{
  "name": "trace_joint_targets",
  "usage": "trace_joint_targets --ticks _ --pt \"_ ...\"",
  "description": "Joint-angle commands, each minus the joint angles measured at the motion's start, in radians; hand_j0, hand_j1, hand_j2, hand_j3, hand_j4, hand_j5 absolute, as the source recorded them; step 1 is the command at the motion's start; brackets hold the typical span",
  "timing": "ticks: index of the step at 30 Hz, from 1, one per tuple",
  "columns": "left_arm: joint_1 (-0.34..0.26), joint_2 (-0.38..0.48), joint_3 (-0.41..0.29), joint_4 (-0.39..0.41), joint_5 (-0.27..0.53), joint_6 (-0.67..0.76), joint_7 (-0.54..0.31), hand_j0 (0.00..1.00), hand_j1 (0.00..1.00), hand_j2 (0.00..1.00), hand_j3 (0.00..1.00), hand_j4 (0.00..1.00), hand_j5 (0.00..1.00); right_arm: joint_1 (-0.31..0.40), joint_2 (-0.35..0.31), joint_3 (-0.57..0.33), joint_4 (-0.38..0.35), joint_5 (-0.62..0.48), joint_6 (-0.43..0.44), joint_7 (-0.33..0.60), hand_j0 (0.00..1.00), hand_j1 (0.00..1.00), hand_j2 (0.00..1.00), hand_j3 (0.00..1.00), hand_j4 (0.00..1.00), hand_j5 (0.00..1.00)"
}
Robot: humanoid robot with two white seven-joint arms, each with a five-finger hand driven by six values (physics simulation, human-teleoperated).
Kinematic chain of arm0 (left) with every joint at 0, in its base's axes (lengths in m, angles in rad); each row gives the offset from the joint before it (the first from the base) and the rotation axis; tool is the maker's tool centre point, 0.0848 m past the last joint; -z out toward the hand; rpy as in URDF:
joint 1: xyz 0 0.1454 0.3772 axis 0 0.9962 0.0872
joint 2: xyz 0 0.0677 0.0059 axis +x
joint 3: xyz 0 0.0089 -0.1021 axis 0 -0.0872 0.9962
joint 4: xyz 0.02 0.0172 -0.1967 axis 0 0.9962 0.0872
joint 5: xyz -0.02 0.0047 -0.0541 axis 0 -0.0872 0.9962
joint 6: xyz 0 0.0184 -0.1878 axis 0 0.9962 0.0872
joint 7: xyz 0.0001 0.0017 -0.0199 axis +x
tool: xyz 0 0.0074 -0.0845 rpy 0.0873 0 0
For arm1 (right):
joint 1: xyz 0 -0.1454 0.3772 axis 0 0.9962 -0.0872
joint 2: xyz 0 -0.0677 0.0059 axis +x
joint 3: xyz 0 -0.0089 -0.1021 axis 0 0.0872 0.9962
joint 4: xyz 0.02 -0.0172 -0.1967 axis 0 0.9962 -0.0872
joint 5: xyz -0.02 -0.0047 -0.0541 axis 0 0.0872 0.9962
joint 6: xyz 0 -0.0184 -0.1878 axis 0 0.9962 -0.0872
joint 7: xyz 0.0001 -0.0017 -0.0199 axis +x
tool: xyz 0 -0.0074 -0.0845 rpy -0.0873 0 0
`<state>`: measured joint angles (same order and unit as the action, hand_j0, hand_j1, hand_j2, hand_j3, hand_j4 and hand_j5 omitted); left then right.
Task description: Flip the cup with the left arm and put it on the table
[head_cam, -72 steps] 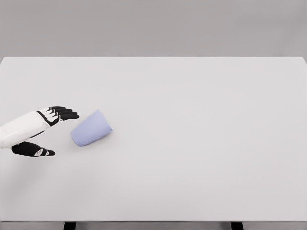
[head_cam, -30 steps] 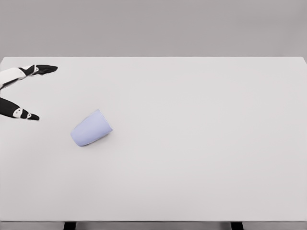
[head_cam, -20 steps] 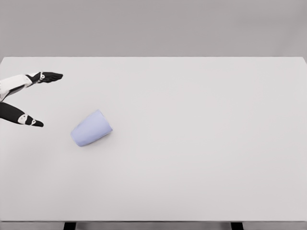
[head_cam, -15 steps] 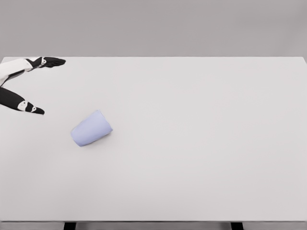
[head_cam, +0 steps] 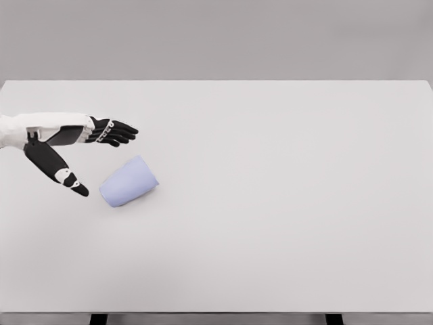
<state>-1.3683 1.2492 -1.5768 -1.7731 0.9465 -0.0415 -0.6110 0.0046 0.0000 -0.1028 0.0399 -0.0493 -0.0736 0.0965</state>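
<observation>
A pale blue cup (head_cam: 129,181) lies on its side on the white table (head_cam: 284,196), left of the middle, its wider end pointing to the upper right. My left hand (head_cam: 105,159) hovers just up and left of the cup, open, with black fingers (head_cam: 115,132) stretched to the right above it and the thumb (head_cam: 64,172) pointing down beside its narrow end. The hand holds nothing and does not touch the cup. The right arm is out of view.
The table's front edge runs along the bottom of the head view, with two dark legs (head_cam: 99,319) showing under it. A plain grey wall stands behind the far edge.
The left hand drew back to the far left edge and upward, then swung back right and down, ending close above the cup. The cup has not moved.
</observation>
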Motion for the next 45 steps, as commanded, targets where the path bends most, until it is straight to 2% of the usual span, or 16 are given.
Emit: trace_joint_targets --ticks 1,6,8,14,31,36,38,42,45 --pt "0.0 -0.013 -0.065 0.0 0.023 0.012 0.0 1.0 1.0 1.0 1.0 1.0 1.0 0.0 0.0 0.0 0.0 0.0 0.0 0.0 1.0 1.0 1.0 1.0 1.0 1.0" --pt "0.002 -0.01 -0.039 0.001 0.038 0.008 0.0 1.0 1.0 1.0 1.0 1.0 1.0 0.0 0.0 0.0 0.0 -0.001 0.0 0.0 1.0 1.0 1.0 1.0 1.0 1.0" --pt "0.032 -0.048 -0.019 0.001 0.043 0.014 0.0 1.0 1.0 1.0 1.0 1.0 1.0 0.0 0.0 0.0 0.0 -0.001 0.0 0.0 1.0 1.0 1.0 1.0 1.0 1.0" --pt "0.054 -0.063 0.034 0.001 0.043 0.014 0.0 1.0 1.0 1.0 1.0 1.0 1.0 0.0 0.0 0.0 0.0 0.0 0.0 0.0 1.0 1.0 1.0 1.0 1.0 1.0" --pt "0.061 -0.059 0.038 0.003 0.055 0.031 0.0 1.0 1.0 1.0 1.0 1.0 1.0 0.0 0.0 0.0 0.0 -0.001 0.0 0.0 1.0 1.0 1.0 1.0 1.0 1.0" --pt "0.074 -0.07 0.049 0.009 0.064 0.084 0.0 1.0 1.0 1.0 1.0 1.0 1.0 0.0 0.0 0.0 0.0 0.0 0.0 0.0 1.0 1.0 1.0 1.0 1.0 1.0" --pt "0.075 -0.073 0.089 0.007 0.117 0.207 0.0 1.0 1.0 1.0 1.0 1.0 1.0 0.0 0.0 0.0 0.0 -0.001 0.0 0.0 1.0 1.0 1.0 1.0 1.0 1.0" --pt "0.074 -0.067 0.218 0.001 0.152 0.325 0.0 1.0 1.0 1.0 1.0 1.0 1.0 0.0 0.0 0.0 0.0 -0.001 0.0 0.0 1.0 1.0 1.0 1.0 1.0 1.0" --pt "0.074 -0.067 0.282 0.001 0.16 0.443 0.0 1.0 1.0 1.0 1.0 1.0 1.0 0.0 0.0 0.0 0.0 0.0 0.0 0.0 1.0 1.0 1.0 1.0 1.0 1.0"
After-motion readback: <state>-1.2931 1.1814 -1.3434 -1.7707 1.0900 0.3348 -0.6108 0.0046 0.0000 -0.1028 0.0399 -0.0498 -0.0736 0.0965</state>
